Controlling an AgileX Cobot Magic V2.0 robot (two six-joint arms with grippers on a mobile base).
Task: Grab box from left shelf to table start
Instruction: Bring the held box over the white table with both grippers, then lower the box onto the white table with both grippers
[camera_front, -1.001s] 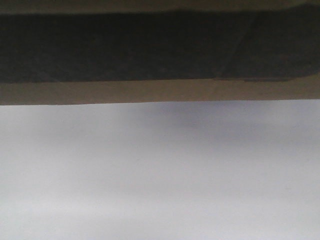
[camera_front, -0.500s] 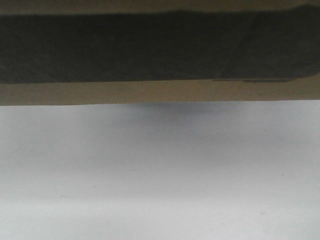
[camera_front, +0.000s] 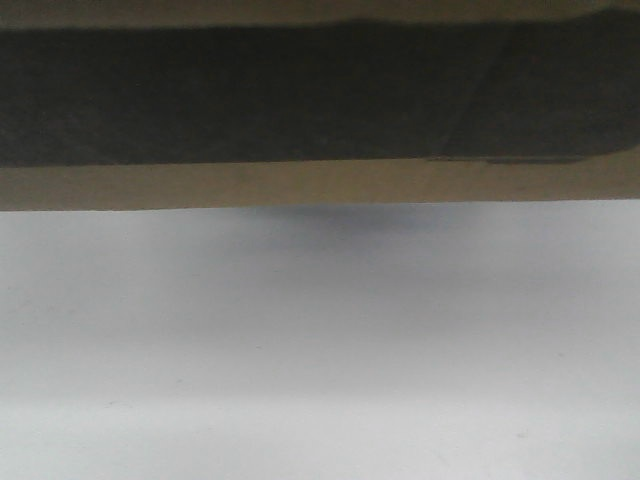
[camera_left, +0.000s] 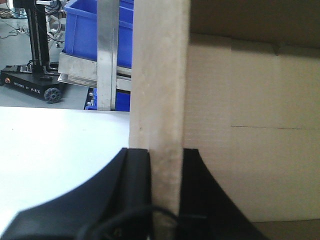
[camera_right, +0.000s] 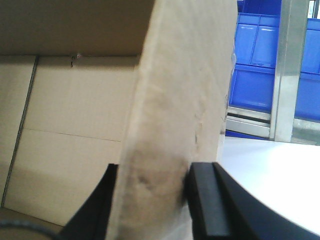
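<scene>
The brown cardboard box (camera_front: 320, 186) fills the top of the front view, its black printed panel (camera_front: 300, 95) above a plain brown strip. Its lower edge meets the white table (camera_front: 320, 350), with a faint shadow beneath it. In the left wrist view my left gripper (camera_left: 165, 160) is shut on an upright wall of the box (camera_left: 250, 125), one finger inside and one outside. My right gripper (camera_right: 152, 175) is likewise shut on the opposite wall of the box (camera_right: 75, 110). The left shelf (camera_left: 107, 55) stands behind the table (camera_left: 50, 150).
Blue bins (camera_left: 85, 25) sit in the rack behind its silver upright. More blue bins (camera_right: 255, 60) and a metal post (camera_right: 287, 70) show beyond the table (camera_right: 270, 175). A black wheeled stand (camera_left: 35, 75) is on the floor at the far left.
The box's lower edge stays at the same height. The shadow under it has drawn in slightly toward the edge.
</scene>
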